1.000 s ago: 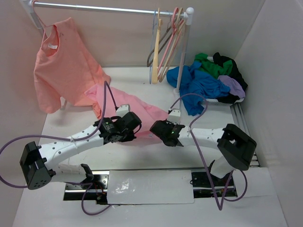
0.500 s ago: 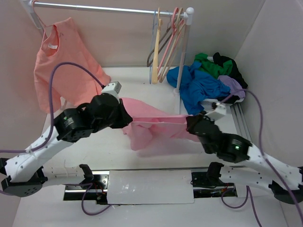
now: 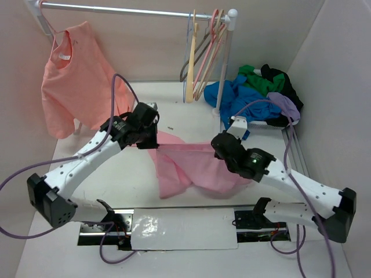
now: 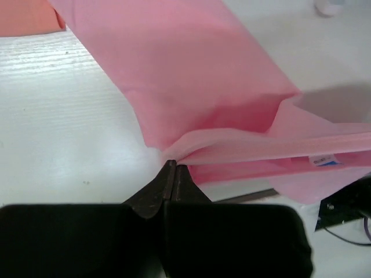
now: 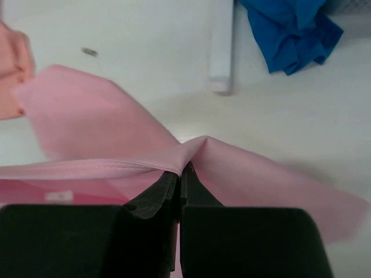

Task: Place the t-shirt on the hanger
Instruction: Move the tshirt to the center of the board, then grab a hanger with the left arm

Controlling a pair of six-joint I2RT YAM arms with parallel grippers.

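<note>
The bubblegum-pink t-shirt (image 3: pixel 194 165) hangs stretched between my two grippers, its lower part draped on the white table (image 3: pixel 93 168). My left gripper (image 3: pixel 152 136) is shut on a fold of the shirt's edge; the left wrist view shows the jaws (image 4: pixel 172 166) pinched on the pink fabric (image 4: pixel 197 75), with a small teal-and-white label (image 4: pixel 324 159). My right gripper (image 3: pixel 218 145) is shut on the hem, seen in the right wrist view (image 5: pixel 182 169) with fabric (image 5: pixel 93 133) spreading to both sides. A thin greyish wire hanger (image 3: pixel 184 72) hangs on the rail among thicker ones.
A salmon-orange shirt (image 3: pixel 75 81) hangs at the left of the clothes rail (image 3: pixel 133 10). Cream and pink hangers (image 3: pixel 206 52) hang by the right post (image 3: pixel 223 63). A pile of blue, green and dark garments (image 3: pixel 258 98) lies at the back right. White walls enclose the table.
Both grippers, still holding the shirt, are higher and farther apart than a second ago. The shirt, stretched in the air half a second ago, now sags with its lower part on the table.
</note>
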